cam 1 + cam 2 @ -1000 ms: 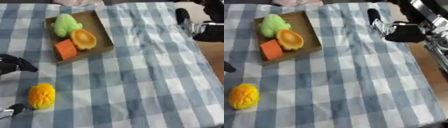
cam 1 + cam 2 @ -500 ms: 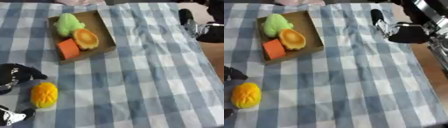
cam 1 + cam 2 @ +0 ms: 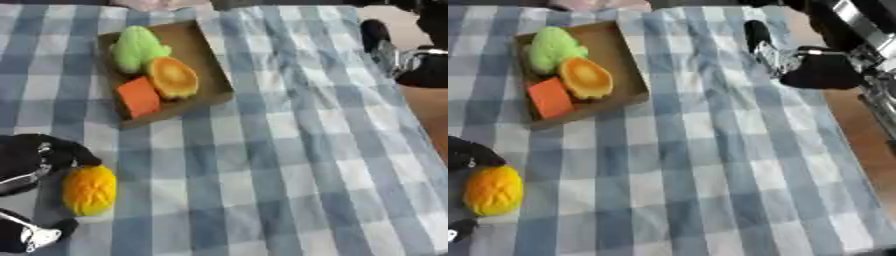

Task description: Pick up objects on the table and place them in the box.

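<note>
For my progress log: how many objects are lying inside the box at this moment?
3. In the box, a green object lies at the far end, an orange round one in the middle, and an orange-red block at the near end. Something smaller could be hidden beneath them.

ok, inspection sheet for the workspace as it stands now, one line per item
Surface: blue and white checked tablecloth, lightly wrinkled.
Job's things: cardboard box at upper left holds a green toy, an orange round toy and an orange block; a yellow-orange toy lies on the cloth at lower left, outside the box.
Clutter: nothing seen.
Hands: left hand at the left edge, fingers around the yellow-orange toy, closure unclear; right hand at upper right, off the cloth, fingers unclear.
Cables: nothing seen.
Surroundings: brown floor beyond the right edge.
</note>
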Tool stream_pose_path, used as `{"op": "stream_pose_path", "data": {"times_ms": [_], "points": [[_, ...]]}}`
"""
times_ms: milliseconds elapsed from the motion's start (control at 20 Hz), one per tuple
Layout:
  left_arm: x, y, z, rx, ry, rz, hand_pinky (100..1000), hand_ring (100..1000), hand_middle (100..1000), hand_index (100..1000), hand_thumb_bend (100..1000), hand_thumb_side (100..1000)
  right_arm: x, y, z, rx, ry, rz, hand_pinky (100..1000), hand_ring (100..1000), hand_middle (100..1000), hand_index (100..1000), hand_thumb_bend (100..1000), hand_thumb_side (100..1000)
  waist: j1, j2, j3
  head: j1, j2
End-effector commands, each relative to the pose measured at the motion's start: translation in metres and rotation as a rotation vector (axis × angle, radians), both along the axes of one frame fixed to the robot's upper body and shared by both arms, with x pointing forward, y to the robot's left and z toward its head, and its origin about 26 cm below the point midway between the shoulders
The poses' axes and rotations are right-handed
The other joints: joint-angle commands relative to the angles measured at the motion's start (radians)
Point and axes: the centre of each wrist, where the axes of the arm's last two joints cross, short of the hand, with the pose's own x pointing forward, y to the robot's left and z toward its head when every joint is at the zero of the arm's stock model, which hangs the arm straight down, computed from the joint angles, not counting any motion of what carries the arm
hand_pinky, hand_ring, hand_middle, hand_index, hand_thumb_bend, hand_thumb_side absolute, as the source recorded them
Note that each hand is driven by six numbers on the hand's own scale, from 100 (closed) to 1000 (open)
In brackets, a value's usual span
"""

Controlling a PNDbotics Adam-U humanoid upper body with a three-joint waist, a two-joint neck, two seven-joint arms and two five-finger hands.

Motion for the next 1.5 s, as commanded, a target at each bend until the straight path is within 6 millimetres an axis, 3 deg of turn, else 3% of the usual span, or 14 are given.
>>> {"op": "stream_pose_path", "data": {"times_ms": [50, 450, 850, 1050, 1350, 1500], "points": [[-0.003, -0.002, 0.007, 0.026, -0.033, 0.015, 913, 872, 834, 939, 314, 382, -0.004, 0.000, 0.006, -0.019, -0.025, 0.001, 811, 793, 760, 869, 100, 303, 0.001, -0.018, -0.002, 0.002, -0.017], [-0.002, -0.008, 0.008, 0.036, -0.056, 0.031, 894, 853, 801, 910, 249, 347, -0.003, 0.001, 0.004, -0.022, -0.015, -0.001, 811, 793, 760, 870, 100, 307, 0.001, -0.014, -0.003, 0.006, -0.025], [-0.001, -0.015, 0.009, -0.015, -0.099, 0.025, 802, 718, 620, 772, 100, 275, -0.003, 0.001, 0.001, -0.017, -0.006, -0.004, 812, 793, 760, 871, 100, 315, 0.000, -0.014, -0.005, 0.006, -0.025], [-0.001, -0.017, 0.013, -0.109, -0.201, 0.024, 718, 621, 521, 670, 100, 168, -0.003, 0.001, 0.000, -0.013, 0.000, -0.006, 812, 793, 760, 871, 100, 317, 0.000, -0.016, -0.004, 0.005, -0.028], [-0.001, -0.019, 0.013, -0.158, -0.275, -0.007, 688, 597, 501, 633, 100, 193, -0.003, 0.000, -0.001, -0.006, 0.001, -0.008, 812, 792, 760, 871, 100, 318, 0.001, -0.018, -0.008, 0.006, -0.030], [0.000, -0.018, 0.025, -0.206, -0.348, -0.039, 691, 598, 503, 638, 100, 194, -0.003, -0.001, -0.001, -0.003, 0.002, -0.014, 812, 792, 759, 871, 100, 318, 0.003, -0.020, -0.006, 0.000, -0.028]]}}
